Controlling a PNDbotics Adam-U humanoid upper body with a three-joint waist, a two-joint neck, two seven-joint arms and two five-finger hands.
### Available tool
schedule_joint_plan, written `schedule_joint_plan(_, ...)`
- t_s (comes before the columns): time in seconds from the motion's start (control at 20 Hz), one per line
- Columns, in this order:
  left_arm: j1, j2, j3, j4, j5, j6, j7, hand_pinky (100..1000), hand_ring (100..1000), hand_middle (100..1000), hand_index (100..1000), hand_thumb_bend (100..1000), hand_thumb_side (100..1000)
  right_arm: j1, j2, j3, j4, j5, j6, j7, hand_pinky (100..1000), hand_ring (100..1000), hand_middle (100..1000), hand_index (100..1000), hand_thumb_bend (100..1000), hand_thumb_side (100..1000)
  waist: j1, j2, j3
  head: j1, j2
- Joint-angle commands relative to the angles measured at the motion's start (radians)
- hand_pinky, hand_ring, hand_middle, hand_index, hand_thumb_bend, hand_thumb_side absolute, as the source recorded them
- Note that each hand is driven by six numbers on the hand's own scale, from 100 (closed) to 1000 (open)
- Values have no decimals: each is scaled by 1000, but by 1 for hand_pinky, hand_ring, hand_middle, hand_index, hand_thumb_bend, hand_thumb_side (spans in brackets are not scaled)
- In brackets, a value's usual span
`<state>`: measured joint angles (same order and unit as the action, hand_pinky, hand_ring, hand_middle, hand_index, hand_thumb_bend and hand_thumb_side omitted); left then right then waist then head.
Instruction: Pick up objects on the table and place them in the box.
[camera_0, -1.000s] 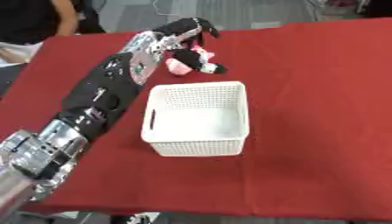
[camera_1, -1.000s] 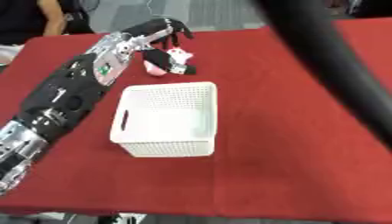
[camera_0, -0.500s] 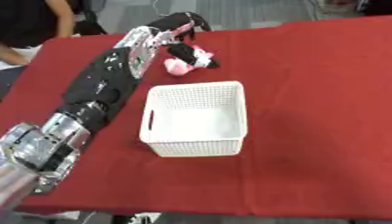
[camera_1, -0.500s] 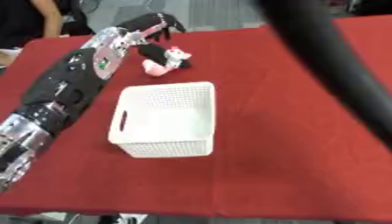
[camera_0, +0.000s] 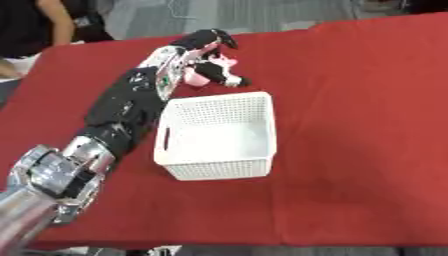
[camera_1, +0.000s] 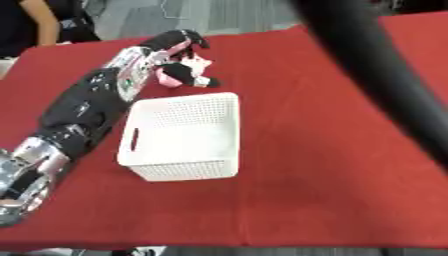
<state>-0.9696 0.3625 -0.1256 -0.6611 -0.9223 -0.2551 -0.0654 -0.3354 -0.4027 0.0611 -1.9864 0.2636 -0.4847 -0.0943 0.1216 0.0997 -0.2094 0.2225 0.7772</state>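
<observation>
Left eye view: your left robot hand (camera_0: 206, 41) reaches across the red-cloth worktop (camera_0: 359, 100) to a small pink and white soft toy (camera_0: 213, 73) lying just beyond the far rim of the white perforated plastic box (camera_0: 219, 135); its fingers curl over the toy's far side, though whether they have it gripped cannot be told. The box holds nothing. Right eye view: same toy, same reach; a thick black arm crosses the upper right corner, its robot hand out of sight. To do this step well, get the fingers round the toy's body before lifting, raise it clear of the box rim, then release over the middle of the box.
</observation>
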Motion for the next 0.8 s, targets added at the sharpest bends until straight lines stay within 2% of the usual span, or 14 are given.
schedule_joint_plan(0.05, -41, 12, 34, 25, -41, 13, 28, 500, 641, 774, 829, 495, 693, -14, -17, -1, -14, -6, -1, 5, 601, 699, 815, 785, 100, 825, -3, -12, -5, 15, -7)
schedule_joint_plan(0.1, -45, 14, 40, 34, -54, 17, 34, 502, 642, 773, 829, 602, 674, -14, -17, -1, -14, -7, -1, 6, 601, 699, 815, 785, 108, 813, -2, -12, -8, 16, -7)
schedule_joint_plan(0.4, -72, 33, 66, 54, -103, 23, 57, 512, 647, 770, 829, 584, 679, -12, -20, 1, -14, -8, -1, 10, 602, 700, 815, 783, 108, 814, 6, -11, -12, 16, -7)
schedule_joint_plan(0.45, -77, 37, 68, 55, -106, 24, 57, 512, 647, 770, 829, 606, 666, -12, -21, 2, -14, -8, 0, 11, 602, 700, 815, 783, 110, 812, 7, -11, -12, 17, -7)
schedule_joint_plan(0.8, -101, 50, 97, 71, -120, 51, 68, 516, 649, 770, 829, 609, 659, -14, -24, 6, -14, -10, -1, 17, 602, 700, 815, 780, 113, 813, 17, -9, -21, 20, -7)
